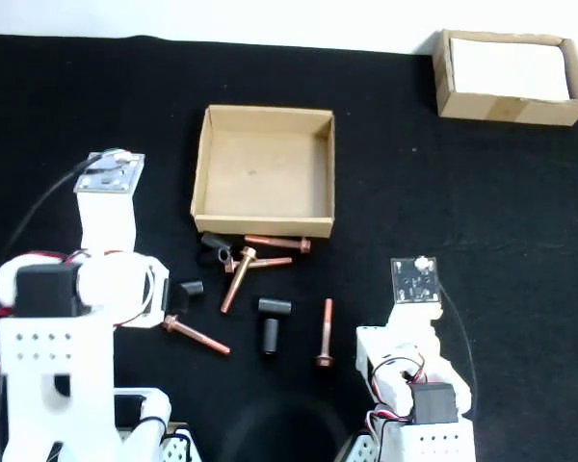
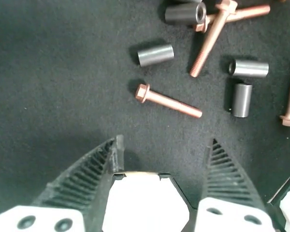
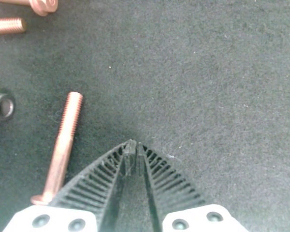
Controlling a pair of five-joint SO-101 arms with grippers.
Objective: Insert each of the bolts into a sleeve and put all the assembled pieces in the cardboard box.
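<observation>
Several copper bolts and dark sleeves lie loose on the black mat just in front of the open cardboard box (image 1: 263,171), which has nothing in it. My left gripper (image 2: 165,141) is open above the mat, a little short of one bolt (image 2: 168,100), with a grey sleeve (image 2: 155,54) beyond it. That bolt (image 1: 197,336) lies beside the left arm. My right gripper (image 3: 133,145) is shut on nothing, its tips just over the mat next to a lone bolt (image 3: 62,145). That bolt (image 1: 326,332) lies left of the right arm (image 1: 409,337). Two sleeves (image 1: 275,307) (image 1: 270,335) lie between the arms.
A second cardboard box (image 1: 511,77) with a white sheet inside stands at the far right corner. A pile of crossed bolts (image 1: 238,279) and a sleeve (image 1: 215,243) crowds the near wall of the open box. Bare mat stretches to the right of the right arm.
</observation>
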